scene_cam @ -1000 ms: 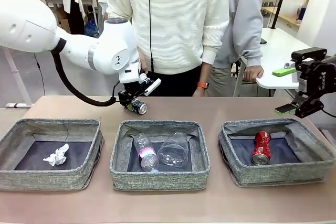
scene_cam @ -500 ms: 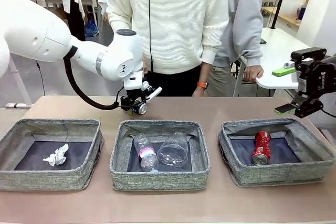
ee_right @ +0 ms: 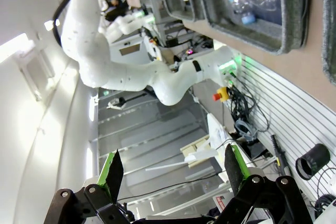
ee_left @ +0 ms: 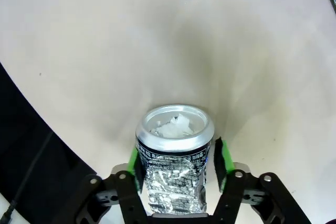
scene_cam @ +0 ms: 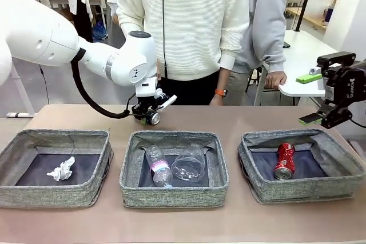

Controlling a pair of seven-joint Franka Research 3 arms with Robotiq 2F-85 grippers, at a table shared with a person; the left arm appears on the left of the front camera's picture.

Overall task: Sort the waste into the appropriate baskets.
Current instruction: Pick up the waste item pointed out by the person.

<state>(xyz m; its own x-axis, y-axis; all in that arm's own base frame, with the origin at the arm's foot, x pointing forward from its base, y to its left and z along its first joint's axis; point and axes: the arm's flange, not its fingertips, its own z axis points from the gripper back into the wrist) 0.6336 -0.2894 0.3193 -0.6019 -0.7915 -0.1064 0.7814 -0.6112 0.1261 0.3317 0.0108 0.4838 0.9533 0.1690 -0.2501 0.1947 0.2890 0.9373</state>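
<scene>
Waste, sorted so far, lies in three low grey woven-fabric baskets along the lower part of the front view: a crumpled white tissue point(scene_cam: 61, 170) in the left basket point(scene_cam: 17, 141), a clear plastic bottle with pink label point(scene_cam: 158, 167) and a crushed clear bottle point(scene_cam: 189, 163) in the middle basket point(scene_cam: 171, 194), and a crushed red can point(scene_cam: 284, 161) in the right basket point(scene_cam: 269, 190). Beyond them, left of centre, we see the black and silver can point(ee_left: 174, 148) lying on the tan table point(scene_cam: 229, 119). The left gripper point(ee_left: 177, 160) straddles it, green pads narrowed to its flanks; whether they press it yet we cannot tell. For a sound grasp, we judge the pads should bear squarely on both sides before lifting. At the right edge, the right gripper point(ee_right: 171, 170) hangs wide and empty.
</scene>
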